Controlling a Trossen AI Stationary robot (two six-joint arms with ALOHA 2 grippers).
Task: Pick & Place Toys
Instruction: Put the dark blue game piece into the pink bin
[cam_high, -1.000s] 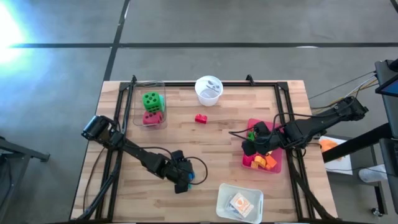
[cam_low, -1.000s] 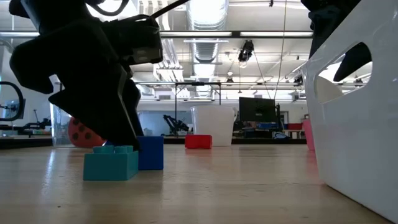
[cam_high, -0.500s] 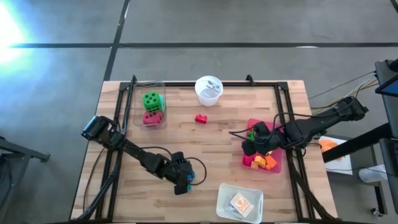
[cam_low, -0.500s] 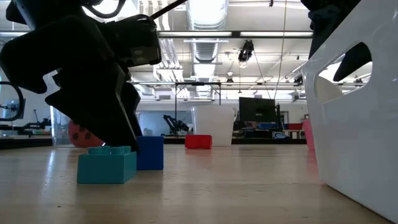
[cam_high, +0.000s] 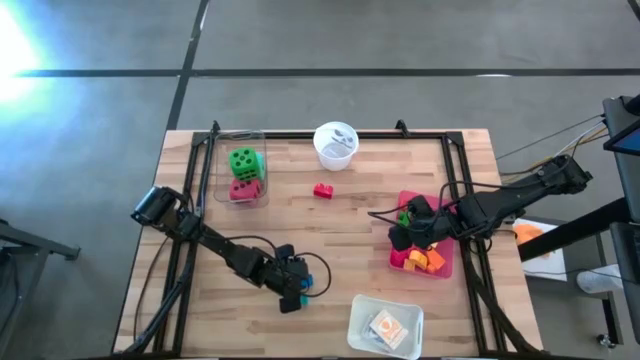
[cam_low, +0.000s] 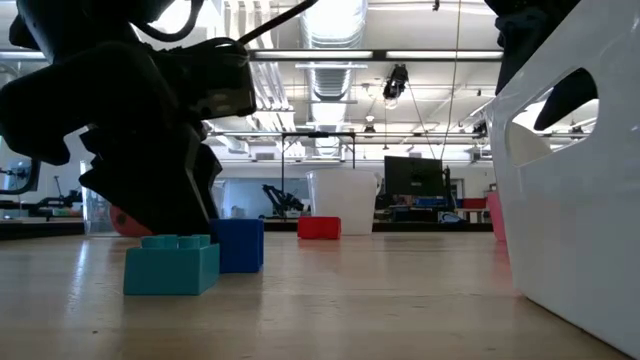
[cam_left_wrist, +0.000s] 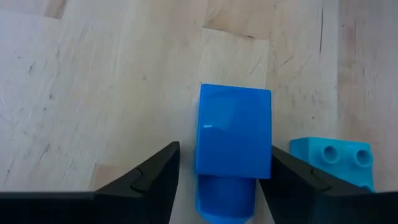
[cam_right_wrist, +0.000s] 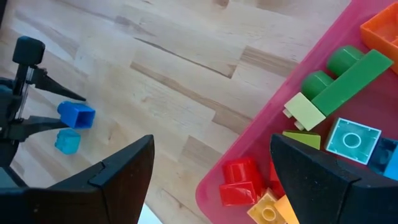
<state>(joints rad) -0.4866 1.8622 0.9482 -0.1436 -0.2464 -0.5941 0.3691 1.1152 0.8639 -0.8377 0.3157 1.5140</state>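
Left arm is stretched low across the front-left part of the wooden desk (cam_high: 350, 215), with the left hand (cam_left_wrist: 219, 171) tipped down over a dark blue plastic building brick (cam_left_wrist: 233, 138). Its two dark fingers (cam_left_wrist: 146, 177) sit on either side of the brick with a small gap each side, so it's straddling it, not clamped on it. A lighter teal plastic brick (cam_left_wrist: 329, 158) sits just beside the blue one, outside the fingers; both rest flat on the desk.

Right arm reaches in from the right edge, and the right hand (cam_high: 407, 232) hangs over the near end of the pink rectangular tray (cam_right_wrist: 249, 149), fingers spread wide and holding nothing.

Containers: that pink tray has a jumble of bricks, including a long green brick (cam_right_wrist: 345, 74), a red brick (cam_right_wrist: 239, 180), a teal one and some orange and yellow pieces. The clear plastic bin (cam_high: 252, 143) at the back left holds a green dotted die (cam_high: 244, 161) and a red dotted die (cam_high: 243, 188). A white round cup (cam_high: 335, 145) stands at the back middle, with a lone small red brick (cam_high: 322, 190) on the desk near it. A white rectangular tray (cam_high: 385, 323) sits at the front edge with something orange and white inside, can't tell what.
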